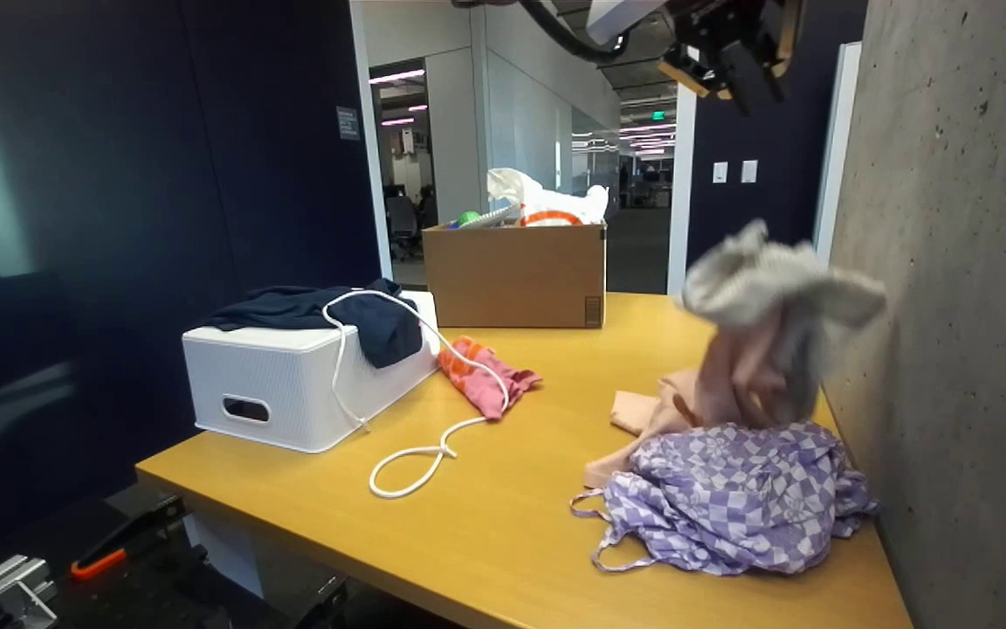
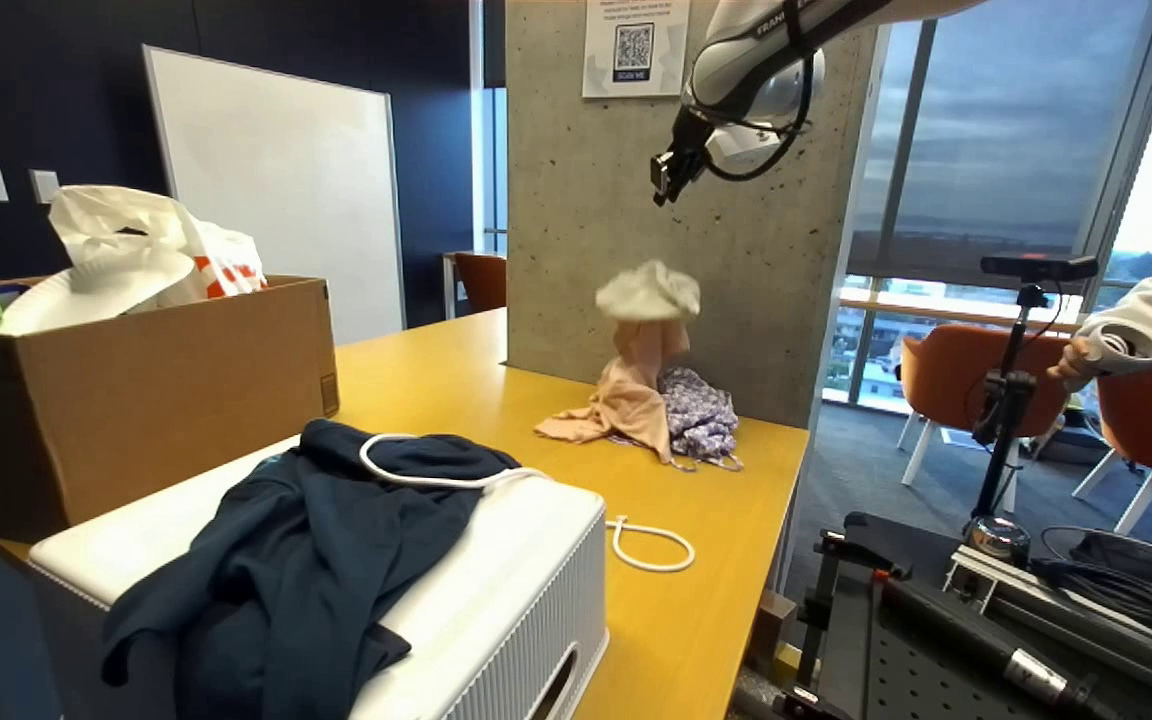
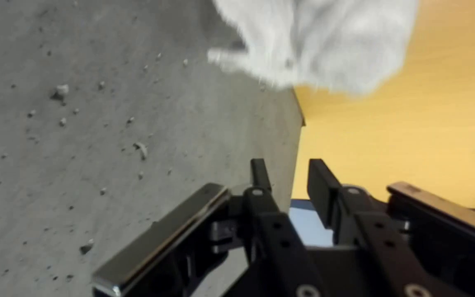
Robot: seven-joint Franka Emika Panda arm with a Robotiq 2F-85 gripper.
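In the wrist view, the jaws of the gripper (image 3: 288, 171) are seen parted by a narrow gap with nothing clasped, and a pale gray cloth (image 3: 332, 49) is recorded beyond the fingertips (image 3: 320, 177). In an exterior view, the cloth is shown blurred, well below the gripper, above a peach cloth (image 1: 721, 384) and a purple checked garment (image 1: 743, 494) on the table (image 1: 547, 489). In an exterior view, the peach cloth's raised folds are observed reaching up to the gray cloth, near a concrete pillar (image 2: 566, 220).
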